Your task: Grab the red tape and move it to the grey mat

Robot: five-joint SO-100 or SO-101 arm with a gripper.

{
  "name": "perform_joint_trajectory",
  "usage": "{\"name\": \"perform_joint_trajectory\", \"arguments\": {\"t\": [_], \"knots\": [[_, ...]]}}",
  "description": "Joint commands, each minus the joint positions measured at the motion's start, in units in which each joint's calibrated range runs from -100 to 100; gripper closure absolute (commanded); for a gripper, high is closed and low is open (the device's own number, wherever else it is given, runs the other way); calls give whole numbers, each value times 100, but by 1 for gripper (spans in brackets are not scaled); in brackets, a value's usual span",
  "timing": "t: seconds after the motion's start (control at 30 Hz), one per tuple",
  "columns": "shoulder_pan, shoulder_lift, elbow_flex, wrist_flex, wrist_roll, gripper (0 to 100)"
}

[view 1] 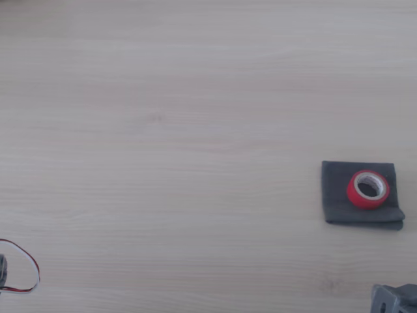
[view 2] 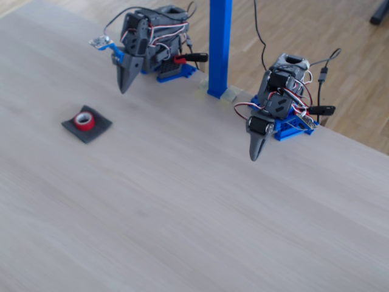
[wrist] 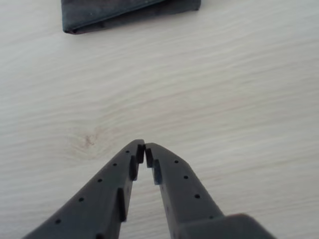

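Note:
The red tape (view 1: 355,196) lies flat on the grey mat (view 1: 337,195) at the right of the other view, whitish core up. The fixed view shows the same tape (view 2: 84,126) on the mat (view 2: 98,131) at the left of the table. My gripper (wrist: 145,149) is shut and empty, a short way from the mat's folded edge (wrist: 114,12) in the wrist view, which does not show the tape. In the fixed view my gripper (view 2: 124,88) points down, beyond the mat. A grey piece of it (view 1: 394,298) shows at the bottom right of the other view.
A second arm (view 2: 258,143) hangs tip down at the table's far right edge on a blue base. A blue post (view 2: 219,48) stands between the two arms. A thin red-and-black wire loop (view 1: 25,267) lies at the bottom left of the other view.

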State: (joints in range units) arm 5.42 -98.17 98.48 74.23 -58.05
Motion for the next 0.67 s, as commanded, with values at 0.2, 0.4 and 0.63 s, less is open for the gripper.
{"name": "perform_joint_trajectory", "arguments": {"t": [0.2, 0.4, 0.63], "knots": [[35, -17, 71, 67, -35, 98], [35, -17, 71, 67, -35, 98], [35, -9, 71, 67, -35, 98]]}}
